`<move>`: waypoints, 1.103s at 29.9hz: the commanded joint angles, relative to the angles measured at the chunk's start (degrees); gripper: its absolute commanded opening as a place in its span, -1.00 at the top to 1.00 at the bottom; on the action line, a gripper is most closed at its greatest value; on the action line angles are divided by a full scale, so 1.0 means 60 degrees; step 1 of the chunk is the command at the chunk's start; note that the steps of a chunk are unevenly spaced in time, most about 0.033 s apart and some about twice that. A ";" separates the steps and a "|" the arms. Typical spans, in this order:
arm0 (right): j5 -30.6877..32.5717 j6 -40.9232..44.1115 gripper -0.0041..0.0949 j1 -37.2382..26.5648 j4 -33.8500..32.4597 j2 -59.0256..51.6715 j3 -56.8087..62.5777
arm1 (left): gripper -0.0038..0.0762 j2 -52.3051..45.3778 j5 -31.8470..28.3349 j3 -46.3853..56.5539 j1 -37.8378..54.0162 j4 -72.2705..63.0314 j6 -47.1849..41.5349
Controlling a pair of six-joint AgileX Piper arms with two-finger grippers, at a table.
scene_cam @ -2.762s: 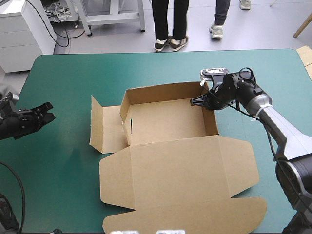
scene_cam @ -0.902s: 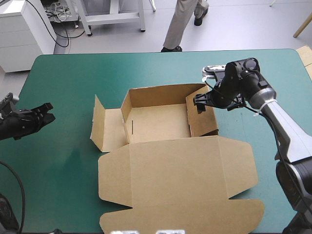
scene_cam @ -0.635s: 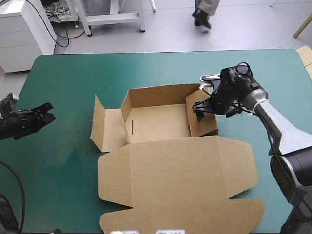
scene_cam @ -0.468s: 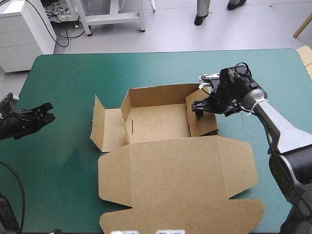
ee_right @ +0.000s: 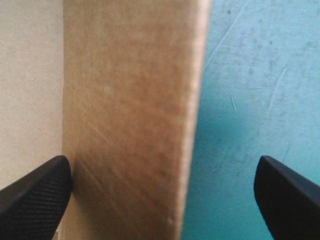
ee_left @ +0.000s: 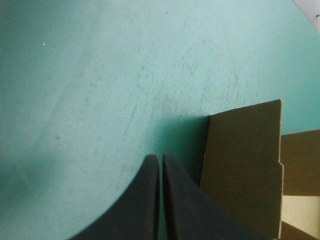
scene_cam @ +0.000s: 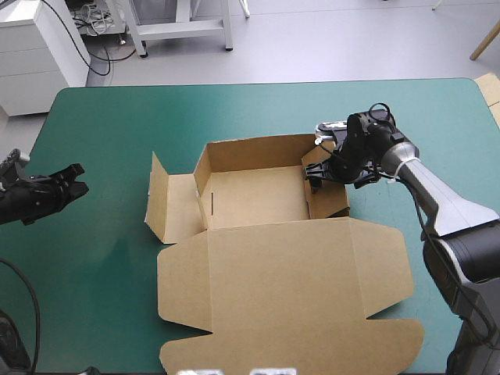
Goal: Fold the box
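Note:
The brown box lies mid-table as an open tray with its back and left walls raised. Its wide lid lies flat toward the near edge. A side flap spreads out to the left with its end standing up. My right gripper is open and straddles the tray's right wall. In the right wrist view that wall stands between the wide-apart fingers, with the tray floor on one side and teal-green cover on the other. My left gripper hovers shut near the table's left edge, the raised flap ahead of it.
Bare teal-green cover stretches between the left gripper and the box, and also behind the tray toward the far edge. The lid reaches almost to the near edge. A pale board edge shows past the table's far right corner.
The tray's right wall, earlier upright at the outer edge, now has a panel folded inward. The right gripper has shifted slightly lower along it. The left arm has not moved.

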 commanded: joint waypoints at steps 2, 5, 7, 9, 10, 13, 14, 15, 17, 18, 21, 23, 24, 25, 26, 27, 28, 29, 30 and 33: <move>-0.0213 -0.0100 -0.59 -0.0008 0.0290 -0.0503 -0.0269 | 0.89 -0.0357 -0.0019 -0.0215 0.0020 -0.0426 -0.0064; -0.0213 -0.0100 -0.07 -0.0008 0.0297 -0.0503 -0.0269 | 0.89 -0.0357 -0.0019 -0.0215 0.0020 -0.0426 -0.0064; -0.0213 -0.0100 0.47 -0.0008 0.0297 -0.0503 -0.0307 | 0.89 -0.0357 -0.0019 -0.0215 0.0020 -0.0426 -0.0064; -0.0180 -0.0249 0.96 -0.0008 0.0313 -0.0503 -0.0354 | 0.89 -0.0357 -0.0019 -0.0215 0.0020 -0.0426 -0.0064; -0.0153 -0.0234 0.93 -0.0008 0.0331 -0.0503 -0.0354 | 0.89 -0.0357 -0.0019 -0.0215 0.0020 -0.0426 -0.0064; -0.0044 -0.0275 0.94 -0.0008 0.0312 -0.0503 -0.0354 | 0.89 -0.0357 -0.0019 -0.0215 0.0020 -0.0426 -0.0064; -0.0047 -0.0275 0.94 -0.0008 0.0293 -0.0503 -0.0354 | 0.89 -0.0357 -0.0019 -0.0215 0.0020 -0.0426 -0.0064; -0.0047 -0.0275 0.94 -0.0008 0.0293 -0.0503 -0.0354 | 0.89 -0.0357 -0.0019 -0.0215 0.0020 -0.0426 -0.0064; -0.0047 -0.0355 0.94 -0.0008 0.0293 -0.0523 -0.0371 | 0.89 -0.0357 0.0000 -0.0215 0.0020 -0.0411 -0.0045; -0.0023 -0.0428 0.94 -0.0026 0.0293 -0.0538 -0.0462 | 0.89 -0.0357 0.0021 -0.0215 0.0020 -0.0389 -0.0022; 0.0193 -0.0522 0.95 -0.0062 0.0044 -0.0736 -0.0946 | 0.89 -0.0357 0.0061 -0.0215 0.0020 -0.0273 -0.0021; 0.0454 -0.0571 0.96 -0.0143 0.0025 -0.0931 -0.1409 | 0.89 -0.0357 0.0061 -0.0215 0.0020 -0.0273 0.0149; 0.0671 -0.0639 0.96 -0.0171 0.0091 -0.1058 -0.1700 | 0.89 -0.0357 0.0061 -0.0215 0.0020 -0.0273 0.0317; 0.0828 -0.0729 0.96 -0.0219 0.0108 -0.1214 -0.2008 | 0.89 -0.0357 0.0061 -0.0215 0.0020 -0.0273 0.0523; 0.0825 -0.0749 0.96 -0.0245 0.0139 -0.1409 -0.2198 | 0.89 -0.0357 0.0061 -0.0215 0.0020 -0.0273 0.0591; 0.0825 -0.0749 0.96 -0.0260 0.0181 -0.1631 -0.2406 | 0.89 -0.0357 0.0087 -0.0215 0.0020 -0.0273 0.0592; 0.0825 -0.0749 0.96 -0.0283 0.0246 -0.1864 -0.2610 | 0.89 -0.0357 0.0086 -0.0215 0.0020 -0.0273 0.0592; 0.0825 -0.0781 0.96 -0.0283 0.0337 -0.2062 -0.2747 | 0.89 -0.0357 0.0086 -0.0215 0.0020 -0.0273 0.0616; 0.0825 -0.0838 0.96 -0.0309 0.0448 -0.2380 -0.2902 | 0.89 -0.0357 0.0062 -0.0215 0.0020 -0.0273 0.0708; 0.0825 -0.1022 0.96 -0.0333 0.0821 -0.3237 -0.2996 | 0.89 -0.0357 0.0062 -0.0215 0.0020 -0.0289 0.0769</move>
